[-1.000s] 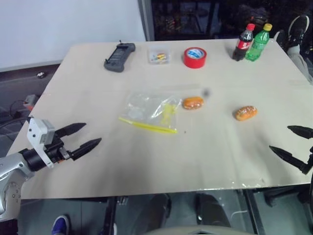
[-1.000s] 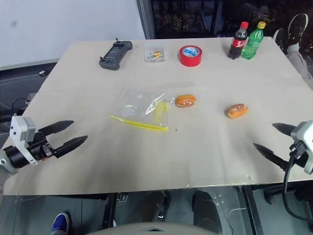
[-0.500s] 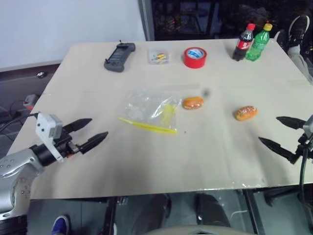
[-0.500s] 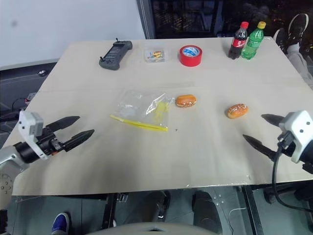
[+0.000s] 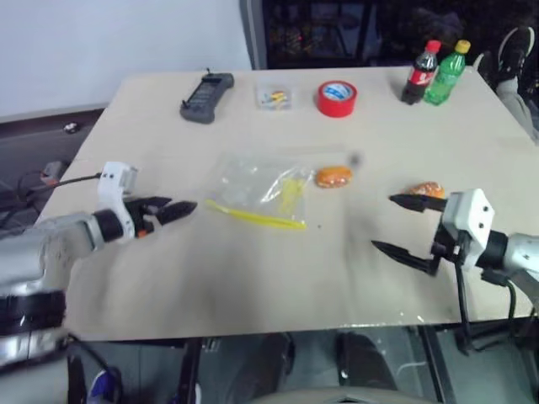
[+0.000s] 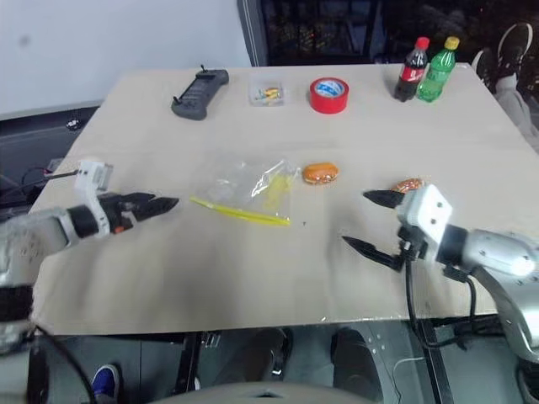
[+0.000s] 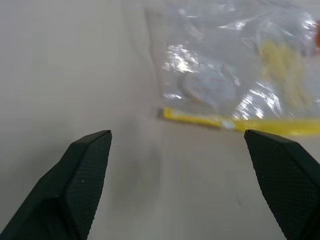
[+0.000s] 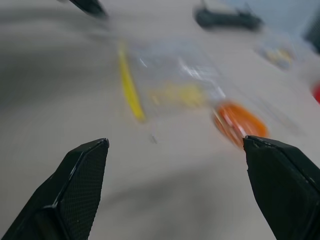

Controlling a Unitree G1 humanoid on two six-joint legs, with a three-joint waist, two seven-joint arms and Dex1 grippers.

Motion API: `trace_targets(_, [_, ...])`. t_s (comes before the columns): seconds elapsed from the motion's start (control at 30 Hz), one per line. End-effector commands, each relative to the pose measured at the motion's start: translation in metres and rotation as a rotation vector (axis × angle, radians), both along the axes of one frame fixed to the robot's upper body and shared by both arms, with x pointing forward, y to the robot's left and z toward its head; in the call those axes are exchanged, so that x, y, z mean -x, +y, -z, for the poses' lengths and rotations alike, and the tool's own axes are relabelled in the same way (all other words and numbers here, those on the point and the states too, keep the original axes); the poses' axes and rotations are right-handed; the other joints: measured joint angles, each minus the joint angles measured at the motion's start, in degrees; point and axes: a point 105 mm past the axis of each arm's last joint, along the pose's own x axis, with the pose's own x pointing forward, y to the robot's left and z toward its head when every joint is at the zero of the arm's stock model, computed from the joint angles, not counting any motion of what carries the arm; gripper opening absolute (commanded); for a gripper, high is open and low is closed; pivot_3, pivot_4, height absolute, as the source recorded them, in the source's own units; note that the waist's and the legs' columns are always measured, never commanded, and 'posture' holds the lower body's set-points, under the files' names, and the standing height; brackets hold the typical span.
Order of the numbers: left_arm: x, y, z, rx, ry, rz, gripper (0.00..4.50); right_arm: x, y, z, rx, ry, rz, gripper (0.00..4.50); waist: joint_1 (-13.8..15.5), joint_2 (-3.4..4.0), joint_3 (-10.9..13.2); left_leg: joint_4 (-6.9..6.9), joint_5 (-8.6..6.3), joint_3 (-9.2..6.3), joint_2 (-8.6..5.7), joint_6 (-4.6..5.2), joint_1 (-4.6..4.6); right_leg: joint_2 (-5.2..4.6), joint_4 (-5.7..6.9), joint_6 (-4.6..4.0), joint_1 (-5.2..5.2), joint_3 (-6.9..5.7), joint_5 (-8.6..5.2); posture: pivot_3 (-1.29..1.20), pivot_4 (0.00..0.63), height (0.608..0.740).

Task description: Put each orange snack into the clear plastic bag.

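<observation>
The clear plastic bag [image 5: 257,183] lies flat mid-table, its yellow seal strip [image 5: 253,217] along the near edge. One orange snack [image 5: 333,177] rests just right of the bag. Another orange snack [image 5: 428,190] lies further right, partly hidden behind my right gripper's upper finger. My left gripper [image 5: 181,210] is open, low over the table, just left of the strip's end [image 7: 240,122]. My right gripper [image 5: 383,223] is open, pointing left, close to the right-hand snack. In the right wrist view the left-hand snack [image 8: 239,122] lies ahead of the open fingers.
Along the table's far edge stand a black controller [image 5: 206,87], a small clear box [image 5: 274,97], a red tape roll [image 5: 337,98], a cola bottle [image 5: 418,74] and a green bottle [image 5: 444,74]. The table's front edge [image 5: 278,324] runs well short of both grippers.
My left gripper moved forward toward the bag's strip and rolled. My right gripper swung in from the table's right edge to beside the right-hand snack. Both stayed open.
</observation>
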Motion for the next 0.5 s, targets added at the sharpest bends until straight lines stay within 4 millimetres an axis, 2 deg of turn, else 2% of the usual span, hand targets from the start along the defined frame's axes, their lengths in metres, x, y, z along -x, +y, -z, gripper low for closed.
trace_targets(0.03, [-0.019,0.009,-0.002,0.016,0.035,-0.013,4.50,0.000,0.012,-0.004,-0.003,-0.042,-0.052,4.43,-0.11,-0.06,0.01,0.00,0.12,0.00,-0.01,0.09,-0.05,-0.01,-0.01,-0.01,-0.05,0.02,0.01,0.00,0.150,0.740])
trace_targets(0.07, [-0.025,0.007,-0.001,0.027,0.046,-0.003,4.50,0.000,0.015,-0.005,-0.007,-0.047,-0.059,4.43,-0.19,-0.06,0.01,0.01,0.20,0.01,-0.03,-0.05,-0.07,-0.02,-0.02,-0.02,-0.07,0.04,0.01,0.00,0.150,0.740])
trace_targets(0.13, [-0.042,-0.012,0.007,0.056,0.086,0.072,4.50,-0.001,0.022,-0.007,-0.015,-0.054,-0.073,4.43,0.04,-0.10,0.03,0.00,0.18,0.06,-0.08,-0.06,-0.11,-0.05,0.00,-0.02,-0.13,0.12,0.01,0.00,0.150,0.740])
trace_targets(0.27, [-0.055,-0.041,0.014,0.102,0.131,0.183,4.50,0.000,0.028,-0.008,-0.022,-0.056,-0.078,4.43,-0.12,-0.22,0.02,0.03,0.19,-0.01,-0.17,-0.04,-0.25,-0.09,0.01,-0.02,-0.19,0.02,0.01,0.00,0.150,0.740])
trace_targets(0.43, [-0.048,-0.060,0.029,0.128,0.208,0.303,4.50,0.004,0.030,-0.009,-0.030,-0.059,-0.062,4.43,-0.76,-0.19,-0.01,0.03,0.13,0.07,-0.17,0.02,-0.27,-0.09,0.04,-0.02,-0.29,0.17,0.00,0.00,0.150,0.740])
trace_targets(0.5, [-0.037,-0.063,0.025,0.201,0.242,0.381,4.50,0.006,0.030,-0.009,-0.027,-0.057,-0.054,4.43,-0.89,-0.18,-0.01,0.04,0.13,0.06,-0.17,0.02,-0.26,-0.08,0.06,-0.02,-0.28,0.15,0.00,0.00,0.150,0.740])
